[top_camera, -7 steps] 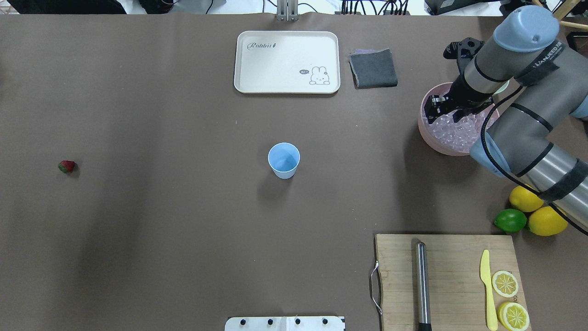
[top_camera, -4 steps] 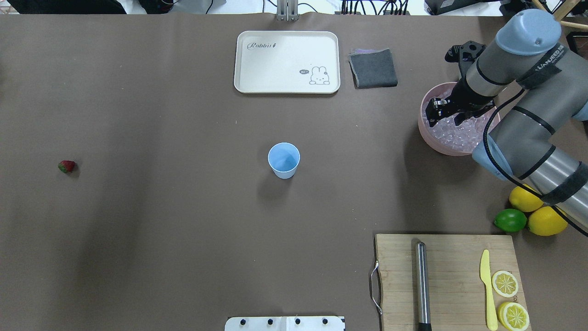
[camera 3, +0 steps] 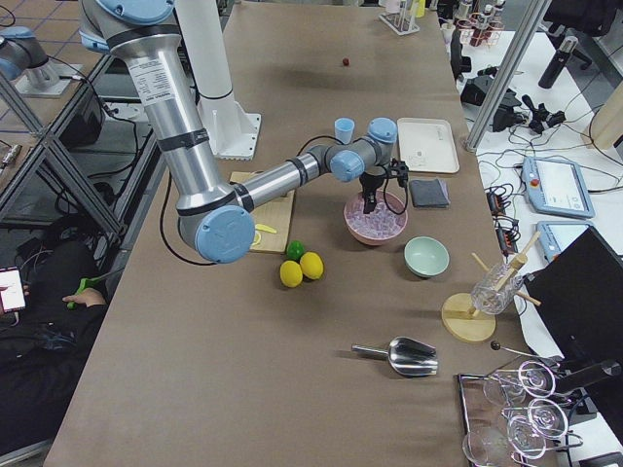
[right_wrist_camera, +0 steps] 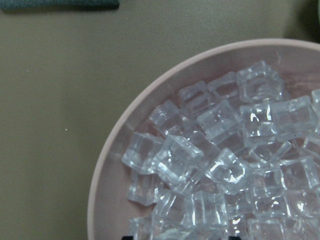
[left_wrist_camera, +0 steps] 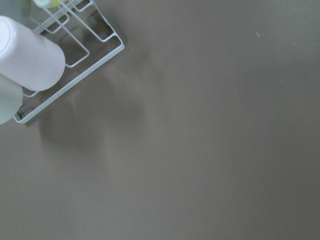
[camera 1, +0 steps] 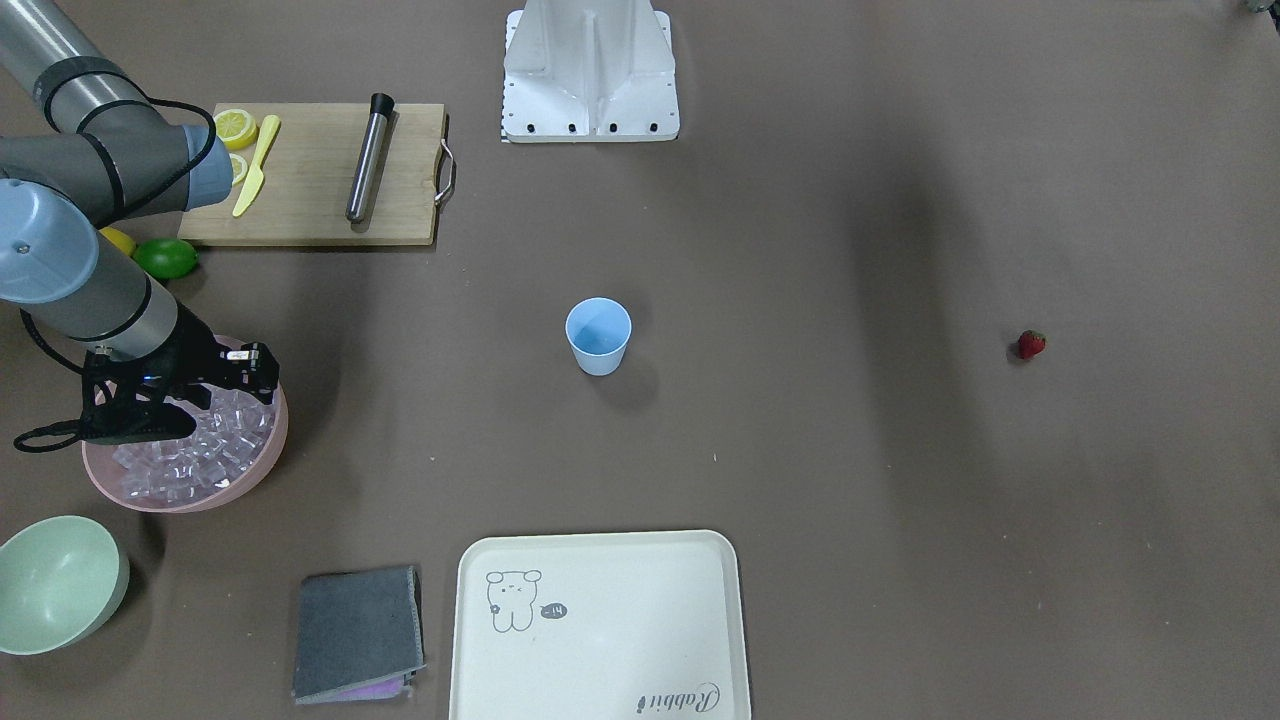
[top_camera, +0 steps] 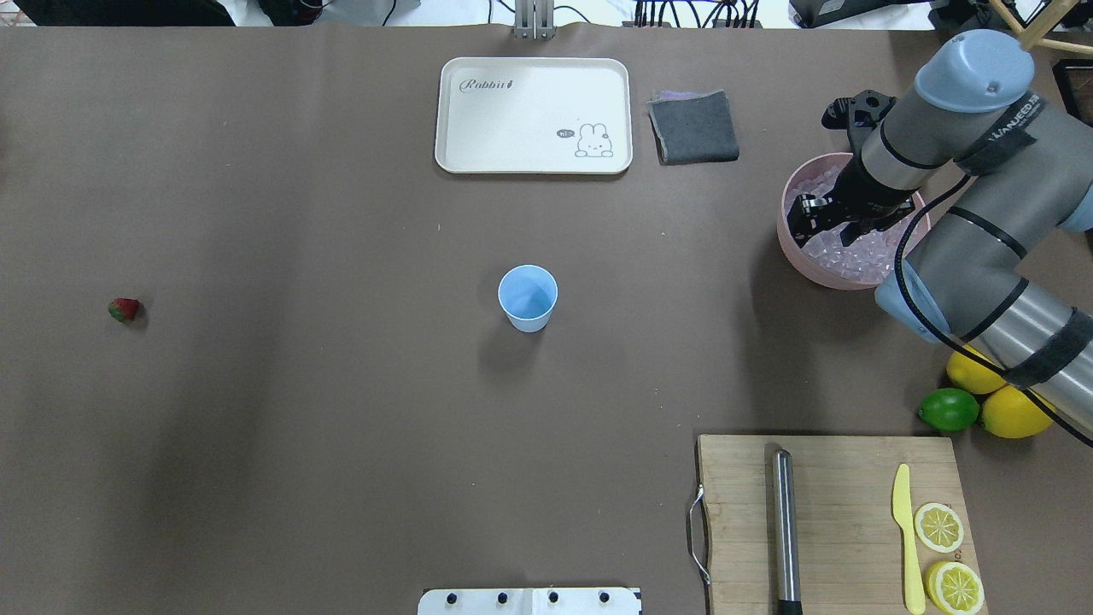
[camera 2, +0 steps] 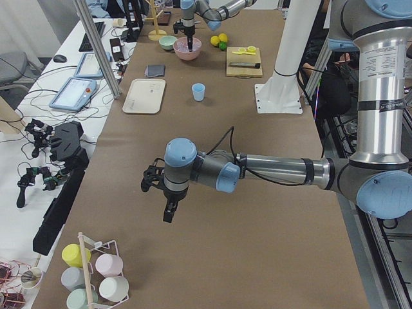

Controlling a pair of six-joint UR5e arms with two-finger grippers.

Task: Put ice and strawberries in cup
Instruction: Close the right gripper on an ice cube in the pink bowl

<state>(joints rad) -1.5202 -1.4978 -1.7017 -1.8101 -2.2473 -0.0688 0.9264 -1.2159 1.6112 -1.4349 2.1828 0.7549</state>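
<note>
The light blue cup (top_camera: 528, 295) stands upright mid-table, also in the front view (camera 1: 598, 335). The tiny red strawberry (top_camera: 125, 309) lies alone far to the left, but far to the right in the front view (camera 1: 1031, 344). Clear ice cubes (right_wrist_camera: 225, 160) fill the pink bowl (top_camera: 790, 248) at the right. My right gripper (top_camera: 821, 224) points down over the ice (camera 1: 190, 455), fingers apart, holding nothing. My left gripper (camera 2: 168, 209) shows only in the exterior left view, hovering over bare table; I cannot tell whether it is open or shut.
A white rabbit tray (top_camera: 533, 115) and a grey cloth (top_camera: 693, 126) lie at the far side. A cutting board (top_camera: 837, 521) holds a metal rod, a yellow knife and lemon halves. Lemons and a lime (top_camera: 948, 410) sit beside it. A pale green bowl (camera 1: 55, 585) stands near the pink bowl. A cup rack (left_wrist_camera: 45, 60) stands by the left arm.
My right gripper has shifted slightly over the pink bowl, a little lower and nearer the ice. The cup and the strawberry have not moved.
</note>
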